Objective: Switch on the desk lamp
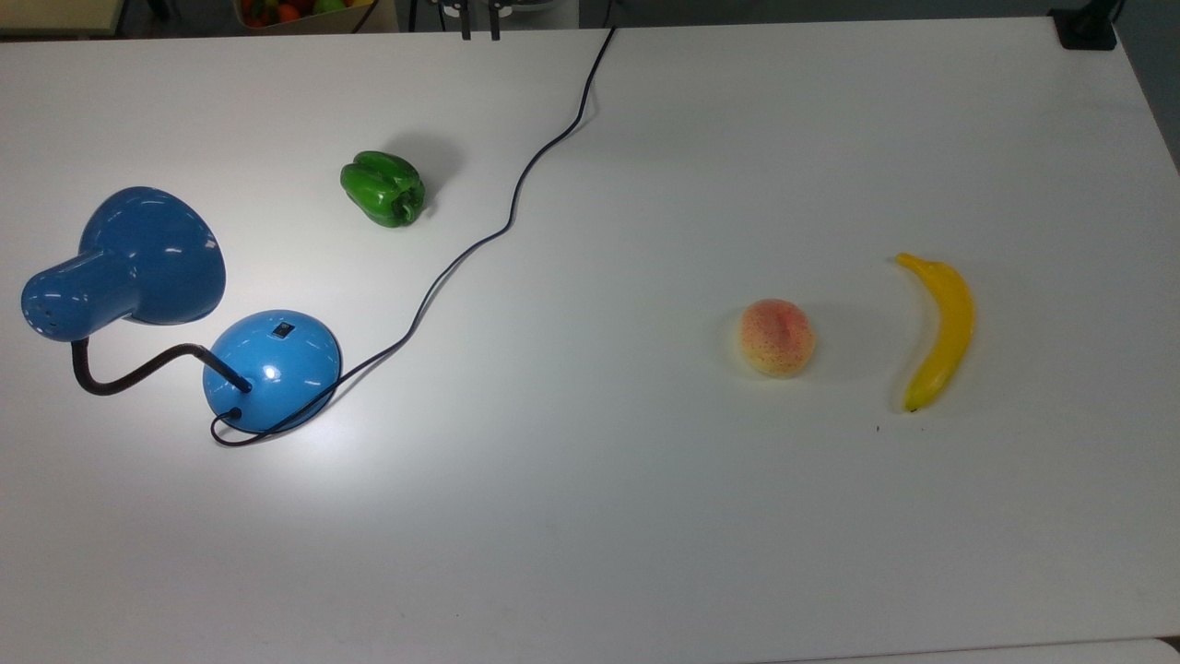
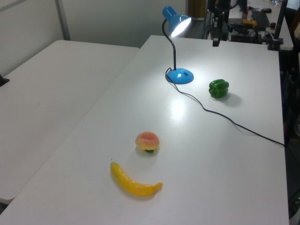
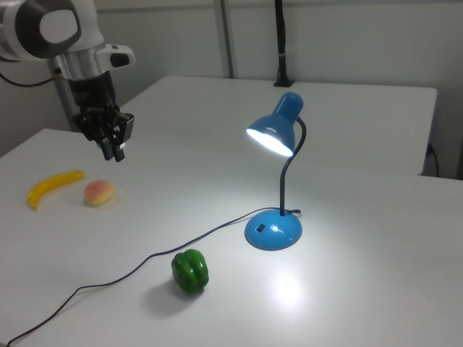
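Observation:
The blue desk lamp (image 1: 272, 369) stands at the top view's left, its bell shade (image 1: 147, 254) bent over on the black gooseneck. A small black switch (image 1: 283, 327) sits on the domed base. The lamp is lit: its shade (image 3: 273, 134) glows in the right view and throws a bright patch on the table beside the base (image 3: 275, 231). My gripper (image 1: 480, 32) is high at the top view's upper edge, far from the lamp. It hangs above the table's far end in the left view (image 2: 215, 41) and holds nothing in the right view (image 3: 114, 150).
A green pepper (image 1: 384, 189) lies near the lamp. The black cord (image 1: 507, 212) snakes from the base to the table's far edge. A peach (image 1: 777, 337) and a banana (image 1: 940, 327) lie at the top view's right. A fruit crate (image 1: 277, 11) sits beyond the table.

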### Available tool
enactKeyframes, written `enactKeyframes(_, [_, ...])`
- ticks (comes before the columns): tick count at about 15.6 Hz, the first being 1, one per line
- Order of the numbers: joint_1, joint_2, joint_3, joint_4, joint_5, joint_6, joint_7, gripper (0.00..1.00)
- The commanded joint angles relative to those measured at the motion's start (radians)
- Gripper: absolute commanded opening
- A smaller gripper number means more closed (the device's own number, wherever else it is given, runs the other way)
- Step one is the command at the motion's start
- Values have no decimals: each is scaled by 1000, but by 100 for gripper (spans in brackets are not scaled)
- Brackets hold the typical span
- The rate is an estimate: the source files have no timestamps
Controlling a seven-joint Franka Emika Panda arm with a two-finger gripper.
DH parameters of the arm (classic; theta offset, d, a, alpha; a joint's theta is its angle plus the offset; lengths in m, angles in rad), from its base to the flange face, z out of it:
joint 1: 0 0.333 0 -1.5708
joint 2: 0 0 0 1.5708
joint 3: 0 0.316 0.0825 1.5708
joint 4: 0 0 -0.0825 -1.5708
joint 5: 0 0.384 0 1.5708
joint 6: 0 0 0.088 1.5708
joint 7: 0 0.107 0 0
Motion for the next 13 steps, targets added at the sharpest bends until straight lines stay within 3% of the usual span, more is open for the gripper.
enactKeyframes(1, [26,-2,-18,14,-1,-32,-12,100])
enactKeyframes(13, [21,-8,-13,65,-1,-41,52,100])
